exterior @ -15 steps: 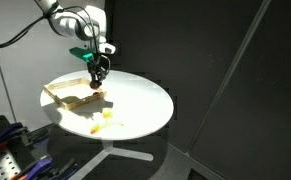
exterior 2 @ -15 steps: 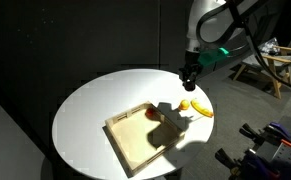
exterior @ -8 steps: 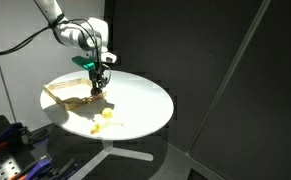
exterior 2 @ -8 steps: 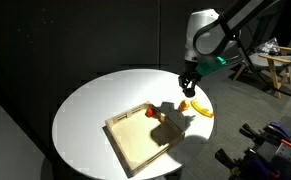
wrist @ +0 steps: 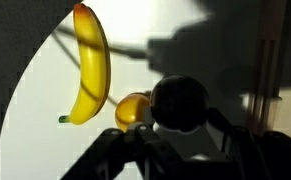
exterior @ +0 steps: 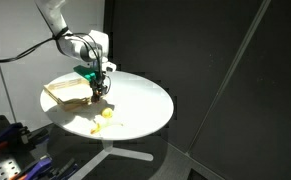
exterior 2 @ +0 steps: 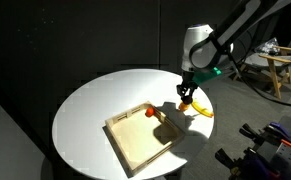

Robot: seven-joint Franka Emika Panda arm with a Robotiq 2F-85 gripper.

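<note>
Dark round object (wrist: 180,105) sits between my gripper's (exterior 2: 185,96) fingers, well above the white table (exterior 2: 90,100). The fingers look pinched on it, though in the wrist view they are mostly silhouette. Small orange fruit (wrist: 133,110) lies just beside it. Banana (wrist: 90,65) is next out, touching that fruit or nearly. Farther off is the wooden tray (exterior 2: 135,142), with a red item (exterior 2: 150,113) at its corner. Step, I judge: lowering the held thing to set down by the banana. Next move calls for a straight descent clear of the orange fruit, then release. Versus a second ago: gripper is lower and closer to the banana, grip unchanged, fruit and tray unmoved.
</note>
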